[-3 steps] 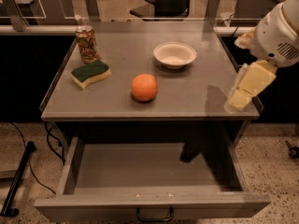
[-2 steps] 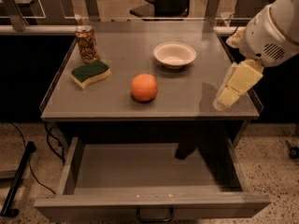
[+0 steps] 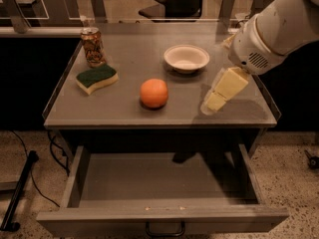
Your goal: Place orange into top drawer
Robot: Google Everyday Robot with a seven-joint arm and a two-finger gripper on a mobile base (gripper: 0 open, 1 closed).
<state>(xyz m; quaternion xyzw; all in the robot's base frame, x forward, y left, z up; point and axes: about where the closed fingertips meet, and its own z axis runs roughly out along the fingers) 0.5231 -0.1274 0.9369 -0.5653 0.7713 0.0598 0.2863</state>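
The orange (image 3: pixel 154 93) sits on the grey table top (image 3: pixel 124 113), near the middle front. The top drawer (image 3: pixel 159 190) is pulled out below the table, open and with nothing in it, its dark handle (image 3: pixel 165 230) at the front centre. My gripper (image 3: pixel 213 102) hangs from the white arm (image 3: pixel 271 31) over the right side of the table top, to the right of the orange and apart from it, with its cream fingers pointing down-left. It holds nothing that I can see.
A white bowl (image 3: pixel 186 58) stands behind the orange. An orange-patterned can (image 3: pixel 93 47) stands at the back left, with a green and yellow sponge (image 3: pixel 97 78) in front of it. A dark cable and stand (image 3: pixel 22 183) lie on the floor at left.
My gripper and arm have moved left and slightly lower over the table, closer to the orange. The orange, bowl, can and sponge have not moved.
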